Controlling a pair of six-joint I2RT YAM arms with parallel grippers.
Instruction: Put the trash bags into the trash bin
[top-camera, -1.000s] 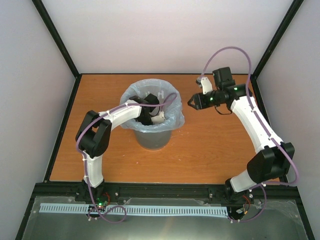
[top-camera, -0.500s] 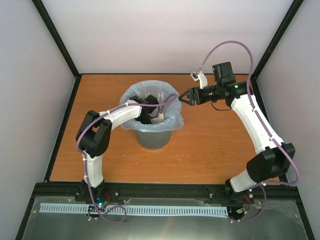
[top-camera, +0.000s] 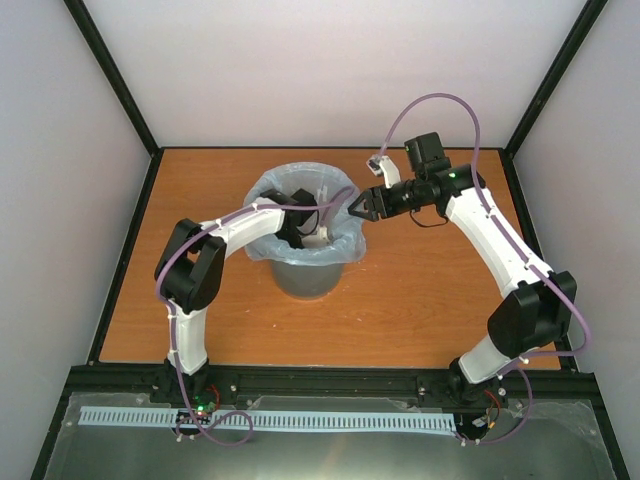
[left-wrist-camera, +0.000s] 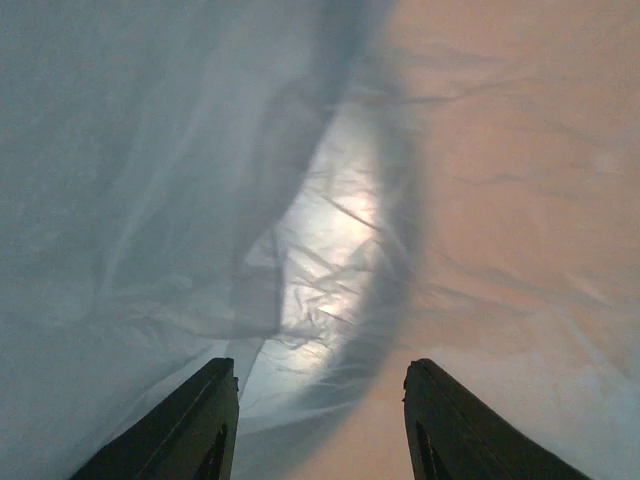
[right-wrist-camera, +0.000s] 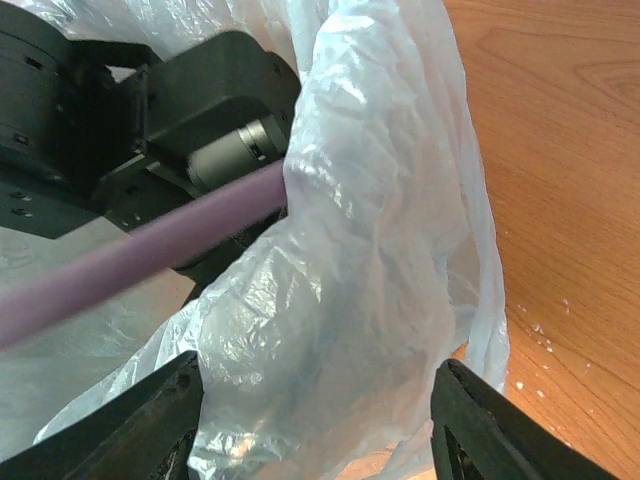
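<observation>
Trash bag (top-camera: 268, 188) sits draped over the rim of the bin (top-camera: 305, 282), mid-bench (top-camera: 430, 290), and here's the change. A second ago the right jaws hung clear, with the plastic well ahead of them. Now the right arm (top-camera: 490, 230) has swung them in, and the folded edge lies right at their tips. That looks like a reach for the overhang, to tug it or tuck it, I reckon. The left jaws stay down inside the bin, no shift there.

From above, the left jaws are too hidden to read. The right wrist view shows the other side: right jaws spread wide, nothing held, the crumpled bag (right-wrist-camera: 370, 250) bulging into the gap between them and a purple cable (right-wrist-camera: 150, 255) crossing just beyond. The left wrist view shows what nothing else does: left jaws parted and empty, with the bag (left-wrist-camera: 330, 220) stretched as a thin film straight ahead of them.
</observation>
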